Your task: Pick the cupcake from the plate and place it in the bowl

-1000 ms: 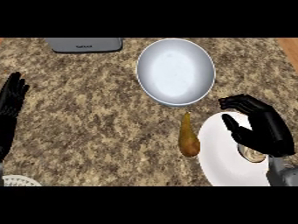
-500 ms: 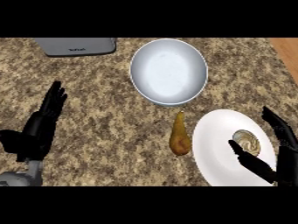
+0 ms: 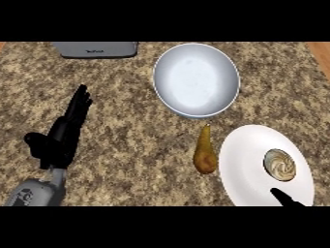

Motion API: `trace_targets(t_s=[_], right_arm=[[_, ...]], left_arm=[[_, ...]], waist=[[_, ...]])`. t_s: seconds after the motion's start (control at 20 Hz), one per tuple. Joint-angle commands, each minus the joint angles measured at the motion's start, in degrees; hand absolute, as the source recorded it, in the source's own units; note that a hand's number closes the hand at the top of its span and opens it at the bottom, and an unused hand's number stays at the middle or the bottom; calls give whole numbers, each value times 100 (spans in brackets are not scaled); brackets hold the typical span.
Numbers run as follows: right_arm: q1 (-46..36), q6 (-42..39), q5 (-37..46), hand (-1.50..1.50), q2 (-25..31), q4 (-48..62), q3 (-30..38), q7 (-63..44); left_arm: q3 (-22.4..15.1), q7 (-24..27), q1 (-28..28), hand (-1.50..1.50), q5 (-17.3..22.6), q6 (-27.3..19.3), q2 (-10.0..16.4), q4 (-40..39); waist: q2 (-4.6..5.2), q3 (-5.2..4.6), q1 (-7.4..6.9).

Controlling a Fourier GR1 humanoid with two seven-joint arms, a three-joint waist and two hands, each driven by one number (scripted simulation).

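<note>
Tan swirled cupcake [image 3: 280,164] seated on white round plate [image 3: 247,145]; pale round bowl [image 3: 196,80] beyond. Black left hand [image 3: 59,138] spread straight, resting. Black right hand [image 3: 285,197] barely visible, closure indeterminable.

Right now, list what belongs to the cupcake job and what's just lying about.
Job: cupcake, plate under it, bowl, right hand at the plate's lower edge.
Lying about: pear beside the plate, grey appliance at the back, left hand resting open.

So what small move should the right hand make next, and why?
Probably bring the right hand forward over the cupcake: it sits untouched on the white plate, the hand barely shows at the plate's near edge, and the bowl holds nothing.
</note>
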State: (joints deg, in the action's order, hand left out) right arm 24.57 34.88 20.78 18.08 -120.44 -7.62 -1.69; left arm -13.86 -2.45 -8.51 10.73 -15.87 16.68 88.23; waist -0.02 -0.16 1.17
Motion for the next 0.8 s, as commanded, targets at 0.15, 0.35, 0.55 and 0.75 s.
trace_targets(t_s=[0.15,0.35,0.55,0.75], right_arm=[[-317,-1066,455,-150,478,-862,199,-2597],[-621,-1716,657,-150,727,-1027,239,-3901],[-786,-2032,448,-150,586,-414,100,-3983],[-1026,-2251,378,-150,468,347,150,-3732]], left_arm=[[-133,-39,-232,0,-168,53,-255,-128],[-19,-98,-181,0,-131,165,-168,-95],[83,111,-372,0,-289,113,-364,-573],[123,145,193,0,-265,327,-239,-91]], waist=[[16,5,-108],[16,3,-157],[17,12,-97],[5,17,-132]])
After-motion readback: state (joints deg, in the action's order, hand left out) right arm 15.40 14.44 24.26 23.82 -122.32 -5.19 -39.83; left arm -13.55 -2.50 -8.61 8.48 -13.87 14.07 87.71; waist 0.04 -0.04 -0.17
